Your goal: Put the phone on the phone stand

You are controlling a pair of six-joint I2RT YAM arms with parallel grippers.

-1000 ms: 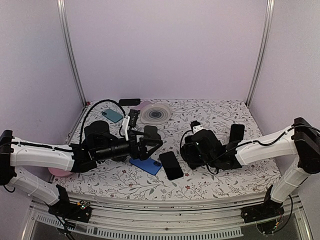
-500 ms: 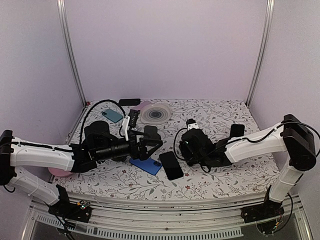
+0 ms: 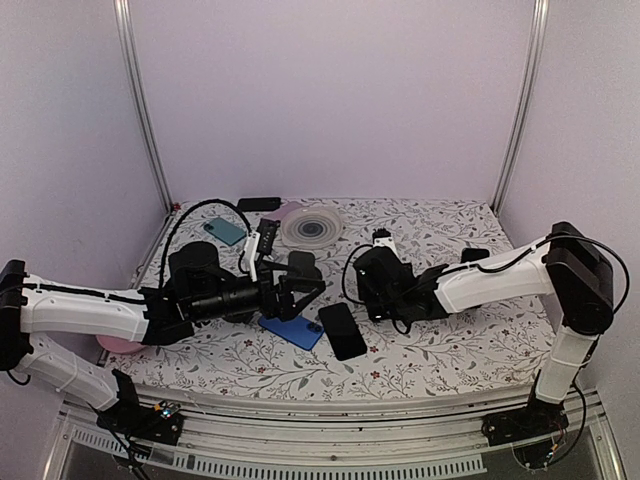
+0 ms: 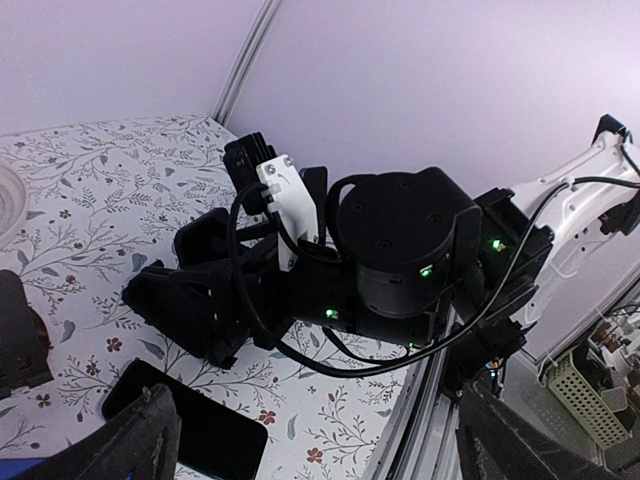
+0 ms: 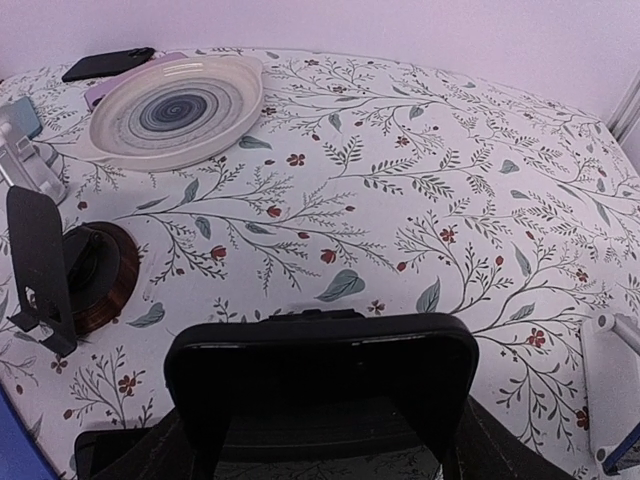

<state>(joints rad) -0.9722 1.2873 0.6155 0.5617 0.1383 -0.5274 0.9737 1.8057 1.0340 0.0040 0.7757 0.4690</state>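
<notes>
Phone (image 5: 320,380) was shown clamped in right gripper (image 5: 320,445) by wrist view only (overhead, indistinct), free end pointed forward; left gripper (image 4: 330,445) spread, empty.

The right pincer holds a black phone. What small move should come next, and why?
Probably carry the black phone leftward toward the black stand: in the right wrist view the stand is empty and stands apart, left of the right pincer.
</notes>
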